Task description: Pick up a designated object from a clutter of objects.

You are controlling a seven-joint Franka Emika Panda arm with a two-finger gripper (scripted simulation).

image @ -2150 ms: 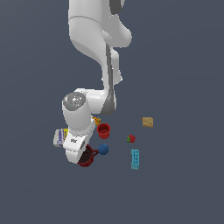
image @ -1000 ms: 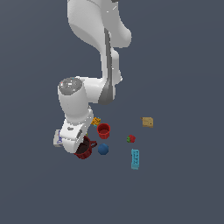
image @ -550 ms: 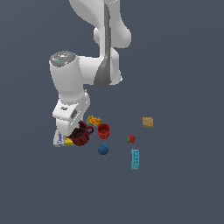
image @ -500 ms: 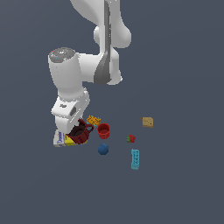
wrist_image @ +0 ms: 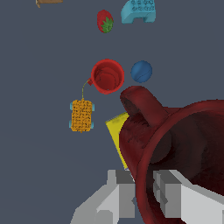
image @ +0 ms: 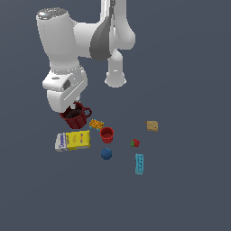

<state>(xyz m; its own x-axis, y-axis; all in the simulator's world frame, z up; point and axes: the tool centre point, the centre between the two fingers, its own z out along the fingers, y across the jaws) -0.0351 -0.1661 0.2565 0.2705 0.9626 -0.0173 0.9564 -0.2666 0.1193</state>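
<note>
Arm bent downward, gripper [wrist_image: 142, 192] clamping rim of dark red mug [image: 76, 115], lifted above clutter.

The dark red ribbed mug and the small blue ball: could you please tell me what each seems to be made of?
The dark red ribbed mug looks like matte ceramic or moulded plastic: thick rim, dull shading. The small blue ball seems smooth rubber or plastic, evenly coloured; the render leaves both open.
</note>
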